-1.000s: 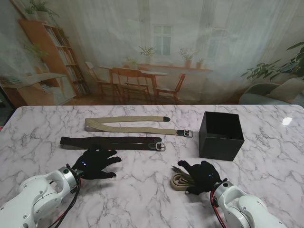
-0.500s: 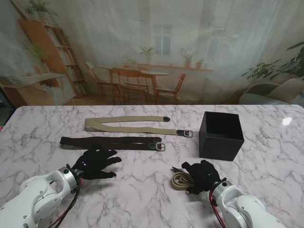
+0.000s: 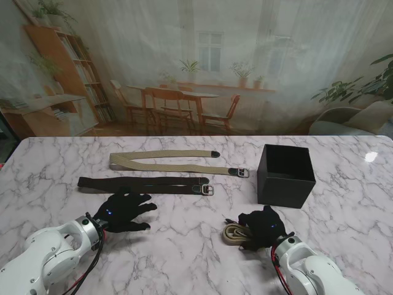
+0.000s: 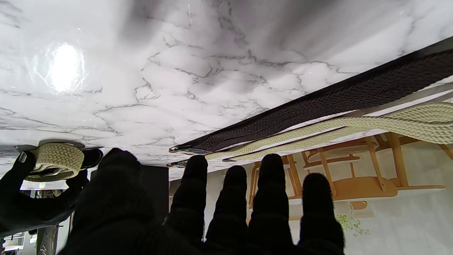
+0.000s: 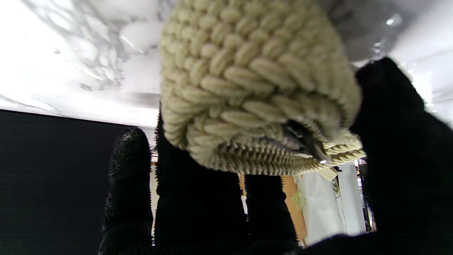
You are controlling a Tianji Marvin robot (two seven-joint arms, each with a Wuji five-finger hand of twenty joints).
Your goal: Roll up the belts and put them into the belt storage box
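Observation:
A rolled beige woven belt (image 3: 234,233) lies on the marble near me, right of centre; it fills the right wrist view (image 5: 254,88) and shows small in the left wrist view (image 4: 55,161). My right hand (image 3: 263,225) in its black glove is closed around the roll. The black open belt storage box (image 3: 285,175) stands just beyond it. A dark brown belt (image 3: 144,184) lies flat, with a beige belt (image 3: 172,160) folded flat farther away. My left hand (image 3: 123,211) rests open, fingers spread, just short of the brown belt (image 4: 318,106).
The marble table (image 3: 184,258) reaches to a backdrop printed with a room scene at its far edge. A bright light reflection sits at the far right (image 3: 370,156).
My right hand has closed tighter over the rolled beige belt. The left hand and the two flat belts have stayed put.

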